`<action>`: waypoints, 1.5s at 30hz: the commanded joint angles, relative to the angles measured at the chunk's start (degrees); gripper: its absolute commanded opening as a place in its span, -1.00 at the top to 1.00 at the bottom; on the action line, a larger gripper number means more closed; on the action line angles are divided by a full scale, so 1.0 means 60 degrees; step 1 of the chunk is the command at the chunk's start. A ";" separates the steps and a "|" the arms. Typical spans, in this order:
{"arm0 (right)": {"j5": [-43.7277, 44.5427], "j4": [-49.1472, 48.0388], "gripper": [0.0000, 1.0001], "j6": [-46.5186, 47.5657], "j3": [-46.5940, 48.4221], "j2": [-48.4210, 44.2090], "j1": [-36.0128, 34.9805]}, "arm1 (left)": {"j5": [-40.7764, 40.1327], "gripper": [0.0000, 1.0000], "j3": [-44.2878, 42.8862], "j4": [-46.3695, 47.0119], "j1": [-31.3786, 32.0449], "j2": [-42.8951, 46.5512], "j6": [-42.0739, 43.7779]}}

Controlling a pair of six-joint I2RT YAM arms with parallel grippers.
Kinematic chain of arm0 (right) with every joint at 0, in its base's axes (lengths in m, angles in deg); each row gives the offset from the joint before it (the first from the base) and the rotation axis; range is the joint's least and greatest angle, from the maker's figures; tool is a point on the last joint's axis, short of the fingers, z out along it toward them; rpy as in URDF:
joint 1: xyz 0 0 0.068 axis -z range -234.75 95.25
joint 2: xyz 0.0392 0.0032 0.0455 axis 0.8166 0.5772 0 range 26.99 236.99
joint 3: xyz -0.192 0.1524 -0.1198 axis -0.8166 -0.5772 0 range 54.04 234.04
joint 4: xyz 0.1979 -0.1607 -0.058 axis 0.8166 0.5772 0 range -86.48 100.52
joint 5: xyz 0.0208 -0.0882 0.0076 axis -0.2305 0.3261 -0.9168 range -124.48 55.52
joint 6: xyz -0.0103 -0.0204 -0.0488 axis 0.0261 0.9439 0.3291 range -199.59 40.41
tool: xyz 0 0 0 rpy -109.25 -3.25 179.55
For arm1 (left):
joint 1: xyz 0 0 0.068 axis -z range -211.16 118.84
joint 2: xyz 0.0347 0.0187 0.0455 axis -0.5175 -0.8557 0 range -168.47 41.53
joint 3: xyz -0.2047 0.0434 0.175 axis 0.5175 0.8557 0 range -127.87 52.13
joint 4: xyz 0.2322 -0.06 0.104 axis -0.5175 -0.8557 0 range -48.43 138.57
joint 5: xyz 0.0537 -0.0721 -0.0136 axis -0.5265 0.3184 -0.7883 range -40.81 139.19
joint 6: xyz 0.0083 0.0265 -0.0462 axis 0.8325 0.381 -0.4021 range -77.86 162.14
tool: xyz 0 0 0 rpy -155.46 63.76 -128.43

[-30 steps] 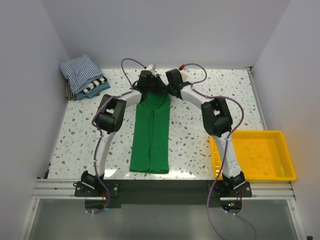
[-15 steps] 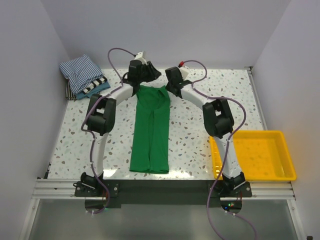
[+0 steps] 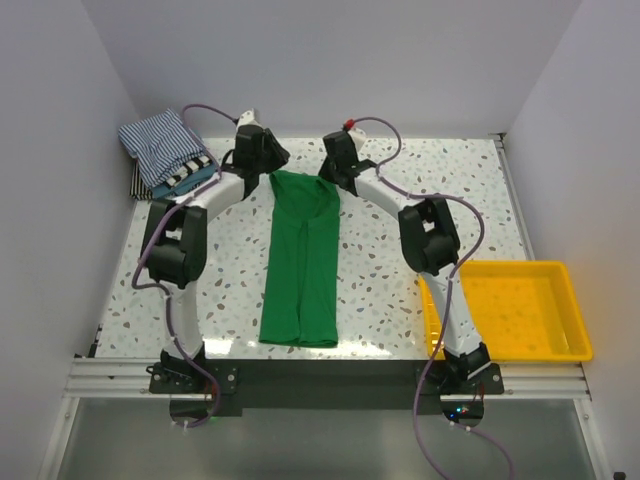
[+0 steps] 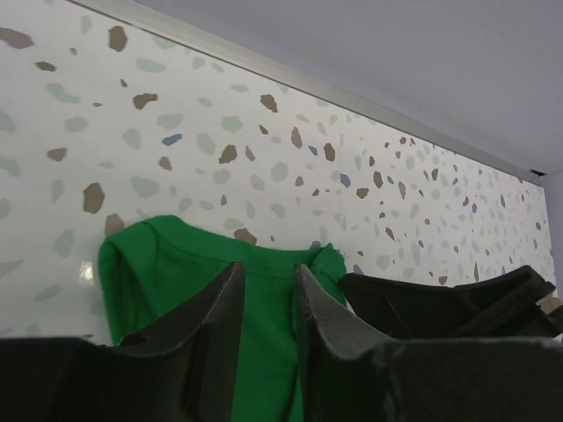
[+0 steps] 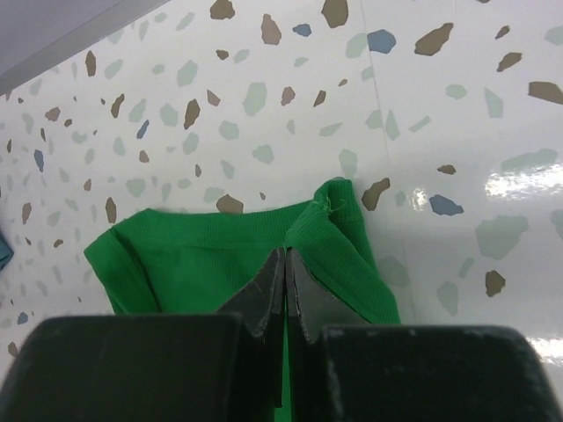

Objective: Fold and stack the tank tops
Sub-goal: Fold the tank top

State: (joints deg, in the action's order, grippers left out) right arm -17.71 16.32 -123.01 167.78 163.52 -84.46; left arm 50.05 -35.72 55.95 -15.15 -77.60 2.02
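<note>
Green tank top [image 3: 300, 270] lies as a long strip down the middle of the worktop [image 3: 390, 280], well apart from the folded stack [image 3: 160, 145] in the far-left corner. The right gripper [image 5: 286, 255] is closed just above the puckered far-right corner, while the left gripper [image 4: 268, 272] hangs over the cloth, narrowly parted and empty. A one-sided pull here could drag the strip askew and undo the fold.

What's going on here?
The green tank top lies folded into a long strip on the table. At its far end the right gripper is shut, empty just above a pucker of cloth, while the left gripper hovers open over the other corner. Other folded tops sit far left.
</note>
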 commanded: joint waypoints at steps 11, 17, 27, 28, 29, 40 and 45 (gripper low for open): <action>-0.1067 0.0035 0.95 0.0117 0.1903 0.1795 0.0660 | -0.0510 0.37 0.2409 0.0015 -0.0632 0.2246 -0.0637; -0.1505 0.0123 0.89 0.0191 0.2943 0.2542 0.1041 | 0.0030 0.35 0.4648 0.0294 -0.0589 0.3448 -0.0901; -0.3144 -0.0813 0.63 0.0308 0.4319 0.3070 0.1758 | 0.0589 0.18 0.6790 -0.0379 0.0187 0.5394 -0.0930; -0.3249 -0.0844 0.60 0.0351 0.4393 0.2998 0.1788 | 0.0444 0.17 0.6907 -0.0612 0.0493 0.5528 -0.0945; -0.3366 -0.0887 0.50 0.0424 0.4423 0.2809 0.1803 | 0.0326 0.17 0.7082 -0.0774 0.0684 0.5660 -0.0960; -0.3791 0.0723 -0.04 0.0586 0.0505 -0.2198 0.1833 | -0.1638 -0.09 0.8780 -0.3850 0.1623 0.8750 -0.1648; -0.3208 0.0606 -0.04 0.0776 -0.4908 -0.5377 0.1160 | -0.1550 -0.05 0.9558 -0.4481 0.1755 0.9615 -0.1956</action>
State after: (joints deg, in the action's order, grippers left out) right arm -38.17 18.87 -120.03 151.25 140.17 -74.38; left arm 42.73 19.16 33.70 -5.16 -22.04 -7.22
